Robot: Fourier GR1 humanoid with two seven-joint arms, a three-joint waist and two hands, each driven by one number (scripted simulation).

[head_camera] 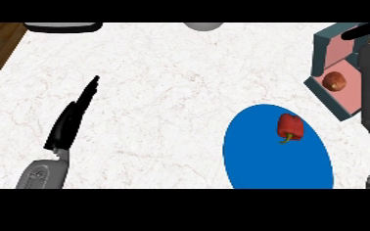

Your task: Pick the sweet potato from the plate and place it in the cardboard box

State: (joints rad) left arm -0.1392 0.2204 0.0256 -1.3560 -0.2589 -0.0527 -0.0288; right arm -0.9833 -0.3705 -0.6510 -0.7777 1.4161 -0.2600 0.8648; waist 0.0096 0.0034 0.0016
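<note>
A brown sweet potato [334, 81] lies inside the box [323, 49] at the right edge, on its pinkish floor. The box has grey-teal walls and is partly cut off by the view. A blue plate [267, 161] sits at the lower right and carries a red bell pepper [289, 127]. My left hand [71, 120] is at the lower left, open with straight fingers pointing up and to the right, touching nothing. My right hand [365, 83] shows only as a dark strip along the right edge beside the box, apart from the sweet potato.
A dark, rounded object [62, 27] sits at the counter's far left edge and a grey round object [203, 25] at the far middle. A wooden strip [7, 41] borders the white marble counter [166, 93] on the left.
</note>
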